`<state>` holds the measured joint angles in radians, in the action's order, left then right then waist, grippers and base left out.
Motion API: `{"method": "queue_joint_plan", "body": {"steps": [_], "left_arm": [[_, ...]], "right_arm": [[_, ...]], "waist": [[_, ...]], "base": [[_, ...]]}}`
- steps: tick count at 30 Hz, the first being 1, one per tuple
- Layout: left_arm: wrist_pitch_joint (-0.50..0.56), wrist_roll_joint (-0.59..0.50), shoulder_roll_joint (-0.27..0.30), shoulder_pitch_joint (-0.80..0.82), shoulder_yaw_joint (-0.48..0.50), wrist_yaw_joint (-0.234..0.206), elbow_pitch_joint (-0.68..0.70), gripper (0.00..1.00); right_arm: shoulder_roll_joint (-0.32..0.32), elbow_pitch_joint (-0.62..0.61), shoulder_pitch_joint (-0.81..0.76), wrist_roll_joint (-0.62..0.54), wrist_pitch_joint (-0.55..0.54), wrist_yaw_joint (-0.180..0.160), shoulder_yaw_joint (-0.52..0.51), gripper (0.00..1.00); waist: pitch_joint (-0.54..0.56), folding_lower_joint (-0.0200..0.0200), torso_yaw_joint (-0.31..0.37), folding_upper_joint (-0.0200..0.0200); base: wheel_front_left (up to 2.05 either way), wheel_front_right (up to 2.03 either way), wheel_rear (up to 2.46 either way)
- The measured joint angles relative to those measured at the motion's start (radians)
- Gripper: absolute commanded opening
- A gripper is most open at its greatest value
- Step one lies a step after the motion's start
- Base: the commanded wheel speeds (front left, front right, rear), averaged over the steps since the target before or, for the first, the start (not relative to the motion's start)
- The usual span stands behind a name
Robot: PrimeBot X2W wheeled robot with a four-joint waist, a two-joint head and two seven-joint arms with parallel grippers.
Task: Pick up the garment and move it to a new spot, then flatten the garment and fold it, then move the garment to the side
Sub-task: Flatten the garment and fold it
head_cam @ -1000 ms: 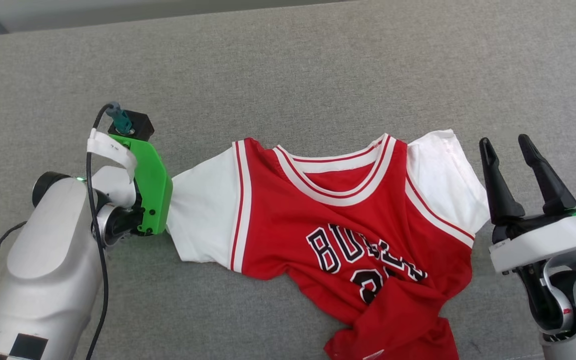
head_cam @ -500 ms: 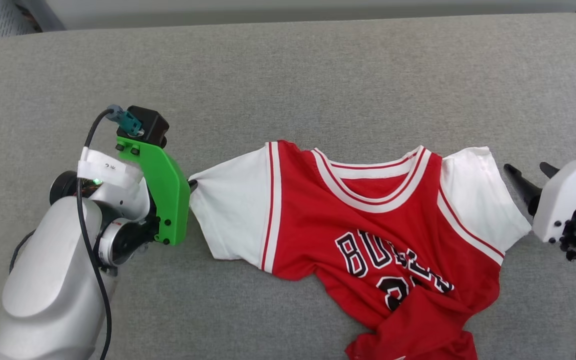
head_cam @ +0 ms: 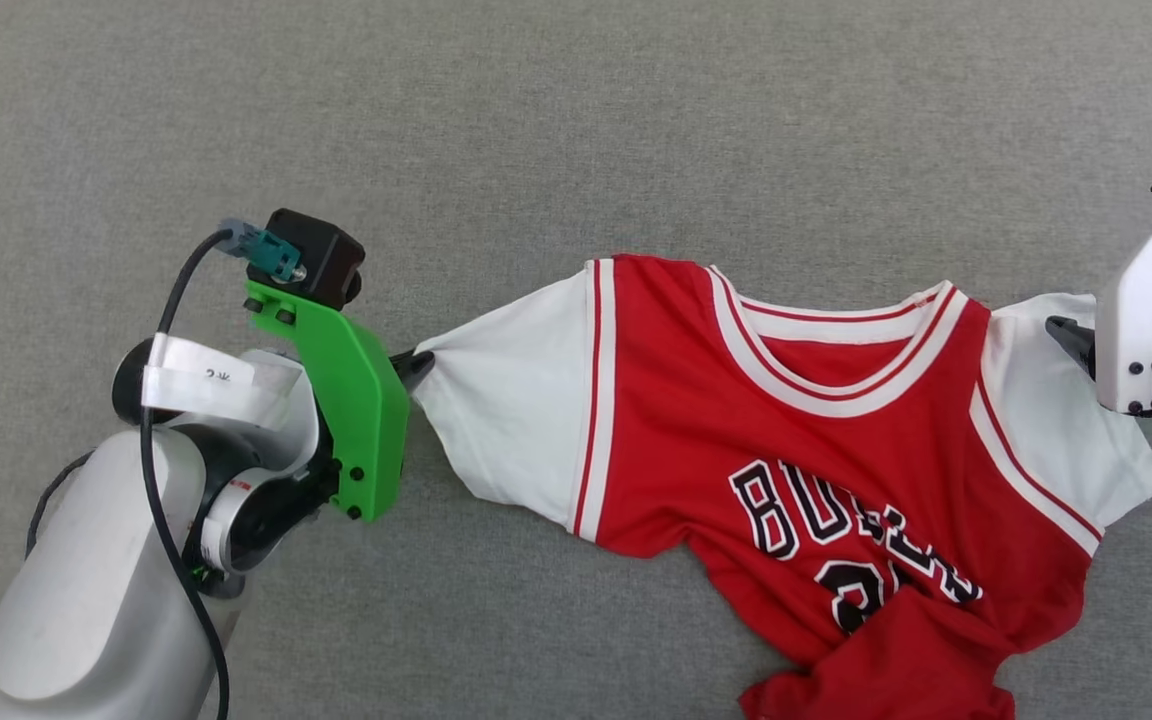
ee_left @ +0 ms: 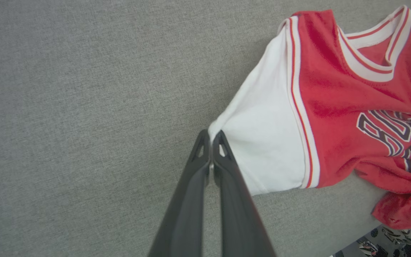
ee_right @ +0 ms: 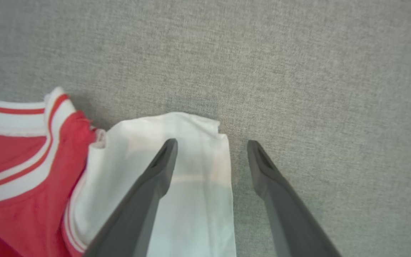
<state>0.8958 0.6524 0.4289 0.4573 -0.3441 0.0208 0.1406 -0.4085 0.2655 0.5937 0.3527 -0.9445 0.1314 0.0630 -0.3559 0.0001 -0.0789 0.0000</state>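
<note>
Where the grey cloth surface [head_cam: 536, 130] lies nearest our body, we see the lower hem of the garment [head_cam: 696, 420] bunched and folded up over itself, so that red fabric covers part of the number and the end of the black-and-white lettering. The garment lies front up, right of the middle of the head view, its chest fairly flat. Our pale left forearm [head_cam: 76, 600] rises from the lower left, carrying a white tape tag [head_cam: 196, 385] and a green bracket [head_cam: 366, 400] with a small black camera [head_cam: 316, 255] on top. Just beyond the bracket, our left gripper [ee_left: 211, 137] is clenched on the tip of the garment's white sleeve [ee_left: 262, 142]; the two dark fingers meet, and the sleeve draws to a point between them. On the other side, our right gripper [ee_right: 212, 144] stands released, jaws wide: one finger lies over the other white sleeve [ee_right: 194, 200], the other over bare grey cloth just beside the sleeve's edge. We cannot tell whether those fingers touch the fabric. Farther off, the striped collar [head_cam: 836, 403] opens toward the far side, with grey surface beyond it.
</note>
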Motion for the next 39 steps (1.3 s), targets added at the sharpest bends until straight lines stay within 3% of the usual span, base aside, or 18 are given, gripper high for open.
{"method": "queue_joint_plan", "body": {"steps": [10,11,13,18,24,34,39], "left_arm": [[-0.004,0.007,-0.005,0.000,-0.008,0.000,0.004,0.00],[-0.008,0.007,-0.006,0.000,-0.008,0.000,0.004,0.00],[-0.013,0.006,-0.006,0.000,-0.009,0.000,0.001,0.00],[-0.026,0.004,-0.010,0.000,-0.011,0.000,-0.014,0.00],[-0.073,-0.007,-0.010,0.000,-0.007,0.001,-0.043,0.00],[-0.182,-0.016,-0.016,-0.007,0.029,-0.004,-0.068,0.00],[-0.290,-0.028,-0.008,-0.050,0.088,-0.021,-0.049,0.00]], "right_arm": [[-0.034,0.095,0.046,0.013,0.051,-0.001,0.093,1.00],[-0.037,0.100,0.046,0.017,0.046,-0.001,0.102,0.88],[-0.043,0.106,0.048,0.029,0.042,-0.001,0.117,0.00],[-0.044,0.120,0.047,0.056,0.050,-0.001,0.151,0.00],[-0.042,0.147,0.041,0.066,0.140,0.000,0.143,0.00],[-0.053,0.147,-0.017,0.099,0.303,0.000,0.061,0.00],[-0.073,0.062,-0.073,0.128,0.394,0.000,-0.003,0.00]], "waist": [[-0.042,0.0000,-0.043,0.0000],[-0.043,0.0000,-0.044,0.0000],[-0.042,0.0000,-0.046,0.0000],[-0.027,0.0000,-0.048,0.0000],[0.007,0.0000,-0.043,0.0000],[0.100,-0.0001,-0.029,0.0000],[0.200,-0.0001,-0.015,0.0000]], "base": [[0.00,0.00,0.00],[0.00,0.00,0.00],[0.00,0.00,0.00],[0.00,0.00,0.00],[0.00,0.00,0.00],[0.00,0.00,0.00],[0.00,0.00,0.00]]}}
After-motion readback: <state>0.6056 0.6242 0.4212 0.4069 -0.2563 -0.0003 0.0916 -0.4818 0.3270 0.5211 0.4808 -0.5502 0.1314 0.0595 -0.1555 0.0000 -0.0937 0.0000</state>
